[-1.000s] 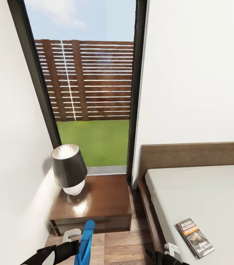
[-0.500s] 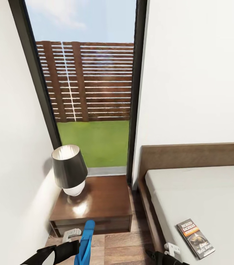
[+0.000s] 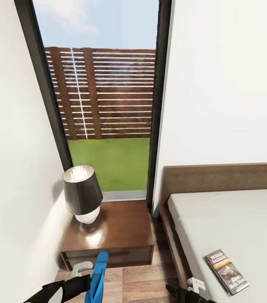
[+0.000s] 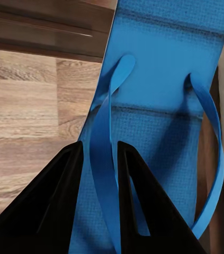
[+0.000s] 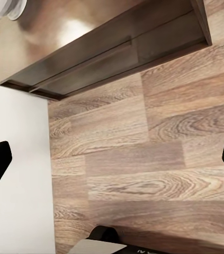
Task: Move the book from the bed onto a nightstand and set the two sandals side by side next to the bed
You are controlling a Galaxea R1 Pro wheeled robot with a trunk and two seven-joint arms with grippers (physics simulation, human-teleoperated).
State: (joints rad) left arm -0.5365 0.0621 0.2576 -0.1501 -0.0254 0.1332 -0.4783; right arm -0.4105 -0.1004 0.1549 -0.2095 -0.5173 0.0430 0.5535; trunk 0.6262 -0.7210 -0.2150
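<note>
Blue sandal (image 4: pixel 159 106) strap pinched in left claw (image 4: pixel 98 159), forearm low before nightstand (image 3: pixel 116 231); right claw (image 5: pixel 112 153) wide over floor (image 5: pixel 143 159).

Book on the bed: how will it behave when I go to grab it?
The book looks thin and lies flat on the bed, so probably light but hard to get under. As a paperback, it may flex or fan open if pinched at one edge.

Blue sandal (image 4: pixel 159 106) upright; book (image 3: pixel 227 271) on bed (image 3: pixel 234 219)
</note>
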